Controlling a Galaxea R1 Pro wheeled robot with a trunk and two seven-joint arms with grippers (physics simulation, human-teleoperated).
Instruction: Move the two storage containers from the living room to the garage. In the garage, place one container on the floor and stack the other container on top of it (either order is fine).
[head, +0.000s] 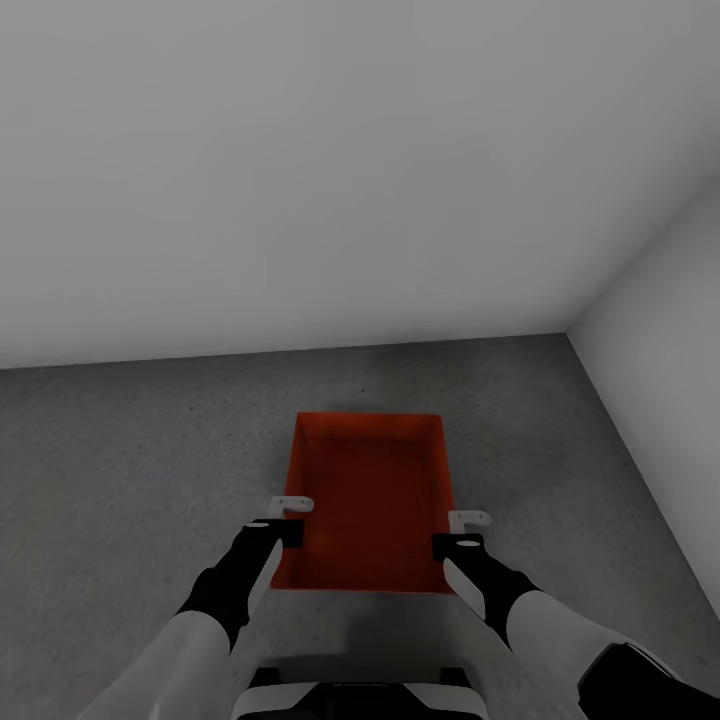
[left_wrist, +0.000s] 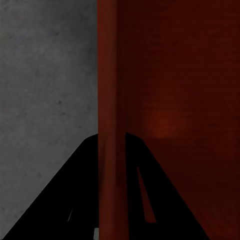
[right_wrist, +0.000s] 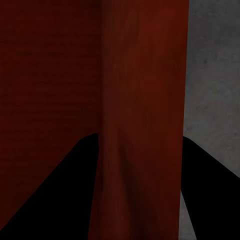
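Since both arms reach down to one bin, the lines below run from left to right.

Left hand (head: 283, 518): its fingers straddle the left wall of the storage container (head: 370, 500) near the close corner, one inside and one outside; in the left wrist view the red wall (left_wrist: 112, 125) runs straight between the two dark fingers (left_wrist: 75, 200), which look closed onto it.

Storage container: a red-orange open bin, level, with a hand at each of its two long walls and lying lengthwise away from the robot. I cannot tell whether its base touches the floor (head: 120, 470) or hangs just above it.

Right hand (head: 462, 530): mirrors the other in position, astride the right wall near the close corner; the right wrist view shows the wall (right_wrist: 142, 125) between its fingers (right_wrist: 55, 195), which stand wide apart.

Place: dark grey concrete floor and plain white walls (head: 300, 170) meeting at a far right corner, so this reads as the garage.

Why the grip: pinching opposite walls would keep the wide bin balanced and upright.

Step in hand: probably setting this bin down as the base of the stack.
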